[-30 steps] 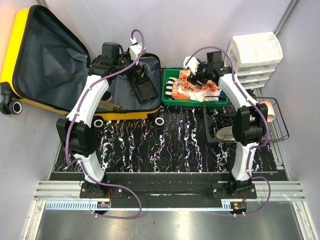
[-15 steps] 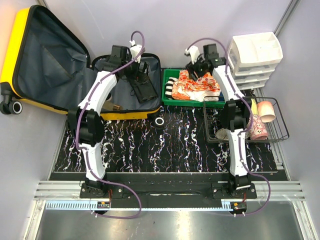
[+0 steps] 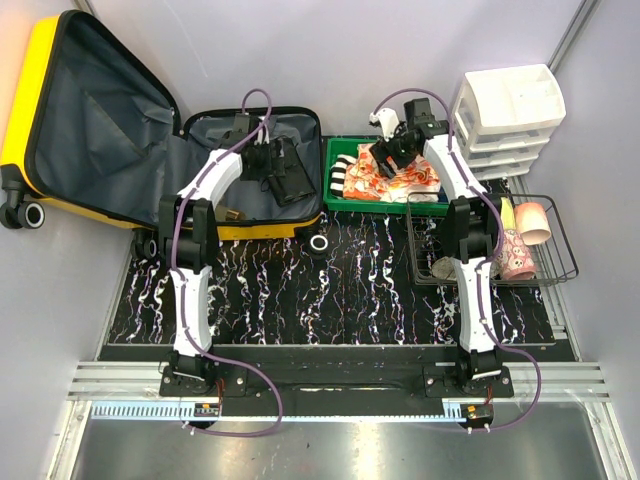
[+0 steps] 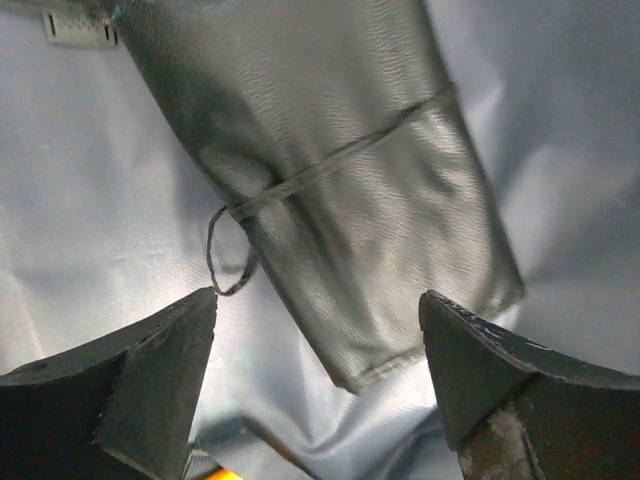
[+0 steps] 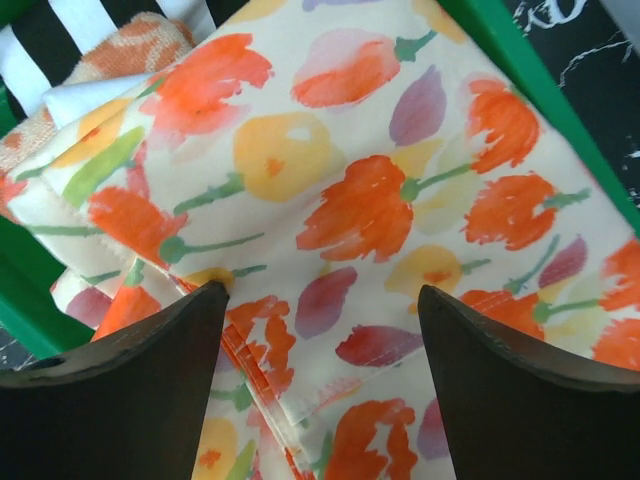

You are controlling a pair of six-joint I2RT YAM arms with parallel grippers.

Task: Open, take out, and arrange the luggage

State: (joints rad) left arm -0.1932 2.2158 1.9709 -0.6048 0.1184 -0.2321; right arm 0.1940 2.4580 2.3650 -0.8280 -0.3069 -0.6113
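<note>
The yellow suitcase (image 3: 30, 90) lies open at the back left, grey lining up. A dark flat pouch tied with a thin cord lies in its right half; it also shows in the left wrist view (image 4: 330, 190). My left gripper (image 3: 262, 158) is open just above that pouch, fingers (image 4: 150, 390) either side of its lower end, touching nothing. My right gripper (image 3: 385, 152) is open over the green tray (image 3: 331, 185), above a folded tulip-print cloth (image 5: 360, 210), fingers (image 5: 510, 390) apart from it.
A black-and-white striped cloth (image 3: 346, 172) lies in the tray's left part. A white drawer unit (image 3: 510, 105) stands at the back right. A wire basket (image 3: 548, 262) holds a pink cup (image 3: 533, 217) and other items. One of the suitcase's own wheels shows at its front edge.
Both arms have moved down. My left gripper has moved deeper over the suitcase's right half; my right gripper has moved down over the tray, leaving the floral cloth lying there.
</note>
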